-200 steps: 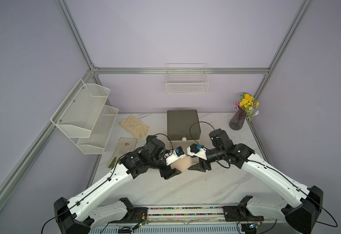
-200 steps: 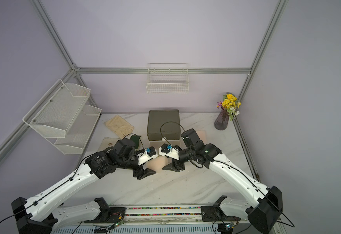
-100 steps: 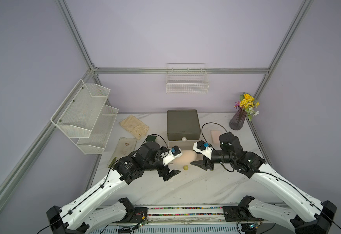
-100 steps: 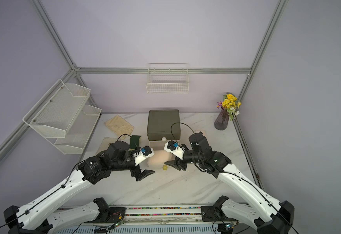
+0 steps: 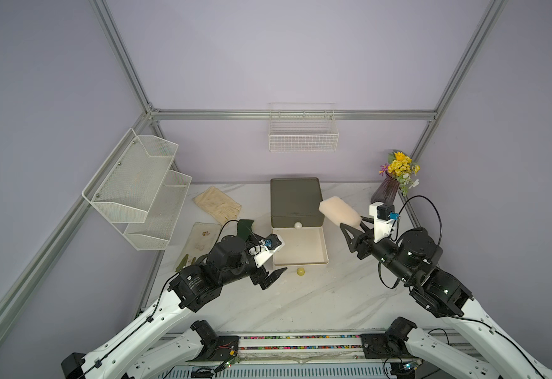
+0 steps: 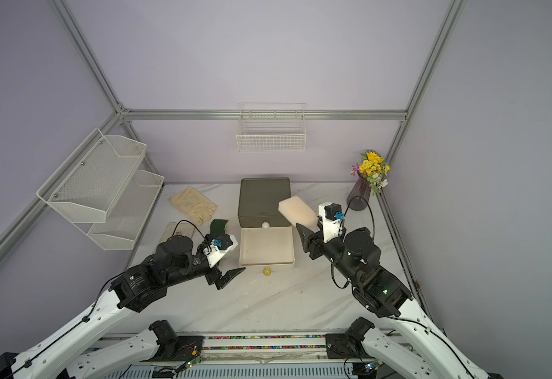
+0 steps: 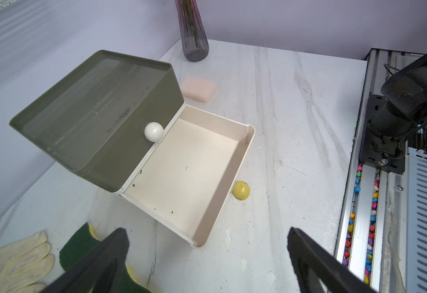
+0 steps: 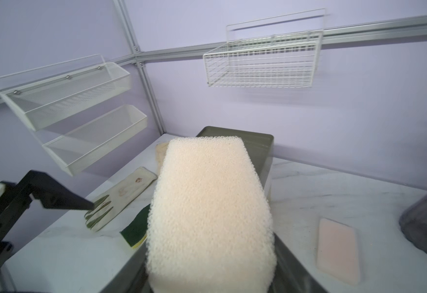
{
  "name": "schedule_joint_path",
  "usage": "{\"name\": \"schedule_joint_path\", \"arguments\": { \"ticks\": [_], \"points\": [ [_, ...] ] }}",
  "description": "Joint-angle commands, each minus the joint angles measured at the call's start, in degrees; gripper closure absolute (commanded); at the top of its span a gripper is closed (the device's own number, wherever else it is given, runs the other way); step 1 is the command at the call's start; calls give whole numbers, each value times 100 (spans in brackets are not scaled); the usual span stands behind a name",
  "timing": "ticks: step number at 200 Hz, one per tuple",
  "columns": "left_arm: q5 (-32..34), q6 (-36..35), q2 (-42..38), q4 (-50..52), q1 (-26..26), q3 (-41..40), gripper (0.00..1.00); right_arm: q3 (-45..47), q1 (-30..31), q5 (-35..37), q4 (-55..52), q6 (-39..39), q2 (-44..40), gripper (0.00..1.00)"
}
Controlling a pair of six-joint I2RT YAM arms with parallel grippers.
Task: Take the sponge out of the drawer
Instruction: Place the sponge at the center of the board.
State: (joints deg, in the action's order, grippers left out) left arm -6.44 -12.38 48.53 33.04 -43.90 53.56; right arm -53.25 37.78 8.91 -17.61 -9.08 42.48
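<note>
The sponge (image 5: 339, 213), a pale cream, coarse-pored rectangular block, is out of the drawer. The right end effector (image 5: 351, 220) grips it at one end and holds it aloft near the olive cabinet's (image 5: 296, 200) right front corner. The drawer (image 5: 300, 246), a shallow cream tray with a yellow ball knob (image 5: 301, 271), stands pulled out and empty on the surface (image 5: 317, 295).

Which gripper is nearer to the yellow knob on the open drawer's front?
Left. The left gripper hangs open well above the yellow knob; the right gripper holds the sponge up by the cabinet, past the drawer's other end.
</note>
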Motion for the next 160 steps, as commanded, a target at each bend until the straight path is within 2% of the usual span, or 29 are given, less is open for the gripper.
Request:
{"name": "schedule_joint_path", "arguments": {
  "ticks": [1, 33, 70, 91, 126, 160],
  "points": [
    [131, 137, -30, -245, 4, -12, 0, 226, 37, 1043, 182, -431, 107, 37],
    [169, 161, -22, -247, 9, -39, 0, 348, 27, 1542, 389, -670, 341, 35],
    [191, 166, -11, -249, 9, -30, 0, 462, -95, 1421, 651, -791, 710, 39],
    [194, 166, -30, -236, 26, -46, 0, 465, -498, 1034, 684, -862, 1005, 39],
    [145, 175, -54, -236, 25, -50, 0, 447, -1789, -163, 684, -1249, 1363, 39],
    [83, 182, -62, -224, 31, -73, 0, 377, -2163, -372, 196, -1676, 1806, 37]
  ]
}}
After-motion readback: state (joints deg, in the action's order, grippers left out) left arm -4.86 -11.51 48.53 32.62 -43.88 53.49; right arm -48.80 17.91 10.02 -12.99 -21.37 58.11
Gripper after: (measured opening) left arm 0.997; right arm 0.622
